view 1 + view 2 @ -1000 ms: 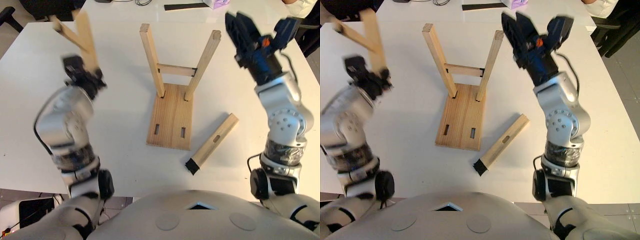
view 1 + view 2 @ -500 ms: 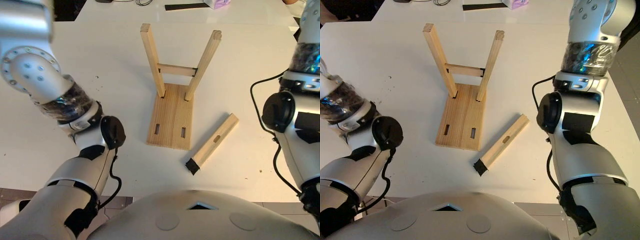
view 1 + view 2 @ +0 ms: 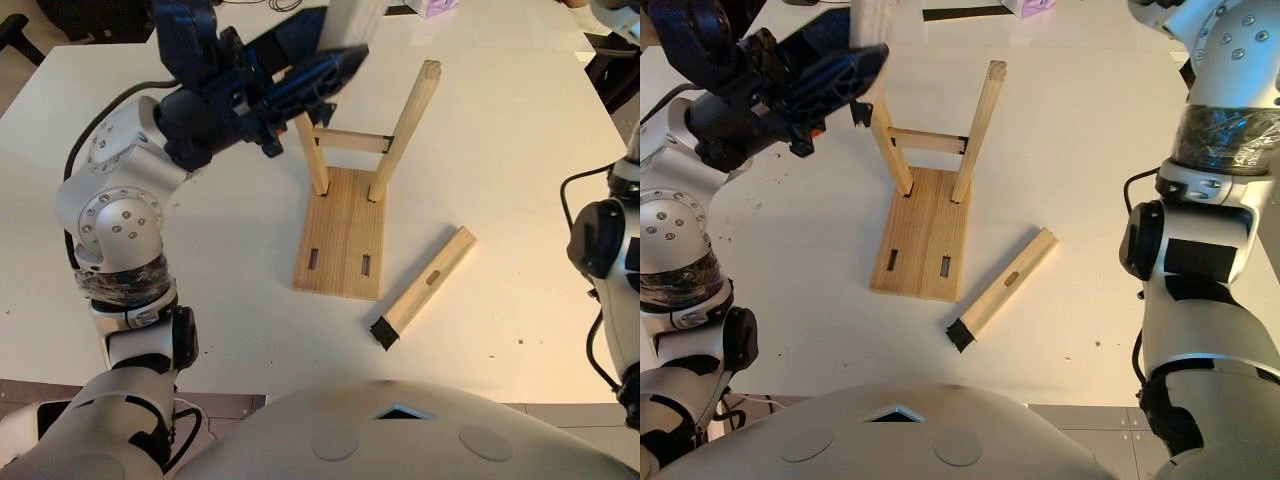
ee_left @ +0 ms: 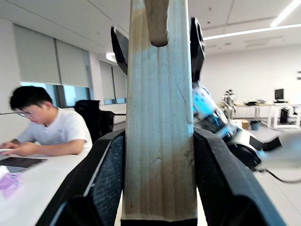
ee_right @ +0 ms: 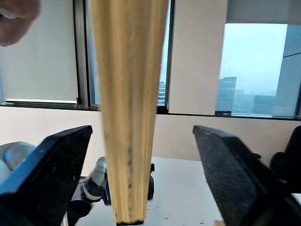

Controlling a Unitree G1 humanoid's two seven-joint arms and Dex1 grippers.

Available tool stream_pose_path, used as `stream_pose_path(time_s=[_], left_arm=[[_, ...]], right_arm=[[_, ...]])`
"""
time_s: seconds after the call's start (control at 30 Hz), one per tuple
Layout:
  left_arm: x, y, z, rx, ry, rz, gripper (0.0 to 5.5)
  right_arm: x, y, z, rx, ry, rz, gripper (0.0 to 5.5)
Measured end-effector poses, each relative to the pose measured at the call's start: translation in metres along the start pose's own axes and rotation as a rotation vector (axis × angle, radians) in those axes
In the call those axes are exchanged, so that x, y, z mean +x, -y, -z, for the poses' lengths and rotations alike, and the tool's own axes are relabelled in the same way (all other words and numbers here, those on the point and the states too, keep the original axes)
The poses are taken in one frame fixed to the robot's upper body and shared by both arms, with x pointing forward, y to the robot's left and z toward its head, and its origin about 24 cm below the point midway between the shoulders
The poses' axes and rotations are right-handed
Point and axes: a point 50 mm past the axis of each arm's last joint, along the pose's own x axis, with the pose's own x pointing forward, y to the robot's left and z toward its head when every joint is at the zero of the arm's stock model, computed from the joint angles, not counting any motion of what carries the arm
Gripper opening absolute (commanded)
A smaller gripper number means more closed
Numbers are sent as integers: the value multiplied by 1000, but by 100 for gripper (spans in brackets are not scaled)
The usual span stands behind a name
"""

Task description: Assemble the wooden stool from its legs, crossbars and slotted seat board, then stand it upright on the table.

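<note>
**Left eye view**
- Seat: the flat slotted pale wooden seat board (image 3: 340, 225) lies at the centre of the white table (image 3: 520, 180). Its slots face up, so legs can be dropped in from above.
- Frame: two upright pale wooden legs (image 3: 316, 160) (image 3: 405, 130), tied by a short wooden crossbar (image 3: 352, 140), stand in the slots at the board's 12 o'clock end. The two slots at its 6 o'clock end are open.
- Loose part: a slotted pale wooden leg with a black end (image 3: 428, 283) lies flat at 4 o'clock of the board, apart from it and untouched.
- Left gripper (image 3: 335, 62): raised off the table at 11 o'clock of the board, clamped on a pale wooden bar (image 3: 345, 18) that runs out toward 12 o'clock.

**Left wrist view**
- Left pads (image 4: 108, 179): my black pads press both broad faces of the bar with no gap. I judge this grip is meant to stop the bar twisting.

**Right wrist view**
- Right gripper (image 5: 141, 129): my fingers (image 5: 47, 183) are spread wide. A pale wooden stick (image 5: 129, 108) stands between them with clear space on either side, so there is no contact.
- Identity: I cannot tell whether this stick is the piece my left gripper holds.
- Reading: it looks like a hand-over or a steadying grasp, with the wide spread letting the wood enter without a knock.

**Judgement**
- Progress: about half done, with one leg pair seated and the other not.
- Risk: closing off-centre could lever the piece in my left grip.
</note>
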Motion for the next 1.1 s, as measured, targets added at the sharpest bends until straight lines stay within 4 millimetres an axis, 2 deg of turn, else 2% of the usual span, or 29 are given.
stream_pose_path(time_s=[0.13,0.43,0.73,0.87,1.07,1.1], left_arm=[[-2,2,8,3,-50,-2,203],[-4,5,19,0,-80,-8,203],[-5,6,20,6,-86,-11,203],[-6,5,20,3,-86,-21,203],[-5,5,21,-3,-91,-13,203],[-5,5,21,-4,-92,-10,203]], right_arm=[[7,-1,-6,8,-18,-72,393],[13,-1,-12,18,-37,-108,393],[13,3,-8,25,-110,-88,250],[7,4,-10,16,-131,-85,203],[5,0,-9,-5,-166,-111,203],[5,-1,-9,-8,-169,-112,239]])
